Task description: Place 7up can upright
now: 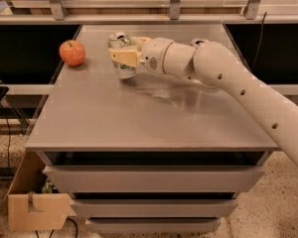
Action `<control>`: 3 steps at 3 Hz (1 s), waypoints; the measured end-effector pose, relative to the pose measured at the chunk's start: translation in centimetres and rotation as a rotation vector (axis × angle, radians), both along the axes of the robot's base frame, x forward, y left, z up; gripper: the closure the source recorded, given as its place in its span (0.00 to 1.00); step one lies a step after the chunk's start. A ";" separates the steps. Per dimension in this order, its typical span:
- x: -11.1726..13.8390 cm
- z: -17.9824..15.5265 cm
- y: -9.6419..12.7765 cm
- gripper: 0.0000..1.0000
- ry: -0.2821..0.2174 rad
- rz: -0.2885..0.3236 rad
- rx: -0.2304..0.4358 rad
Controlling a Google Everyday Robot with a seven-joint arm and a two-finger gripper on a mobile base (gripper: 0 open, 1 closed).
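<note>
Near the far edge of the table (pixel 114 123), left of its middle, the gripper (pixel 122 53) clasps the 7up can (pixel 125 71). Its near finger (pixel 123 57) covers the can's middle band. Behind the arm (pixel 213 68), a second can (pixel 200 42) shows perhaps only its top. The arm runs off the picture's right edge.
</note>
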State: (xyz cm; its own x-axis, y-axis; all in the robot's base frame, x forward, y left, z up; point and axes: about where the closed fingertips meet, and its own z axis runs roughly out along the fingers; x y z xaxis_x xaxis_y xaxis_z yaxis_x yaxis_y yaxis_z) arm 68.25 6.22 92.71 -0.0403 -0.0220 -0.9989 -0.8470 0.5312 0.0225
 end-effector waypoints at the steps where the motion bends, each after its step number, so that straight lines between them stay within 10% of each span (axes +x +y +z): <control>1: 0.1 -0.8 -0.2 1.00 0.002 -0.004 0.033; 3: 0.7 -1.3 -0.2 0.59 -0.008 0.017 0.067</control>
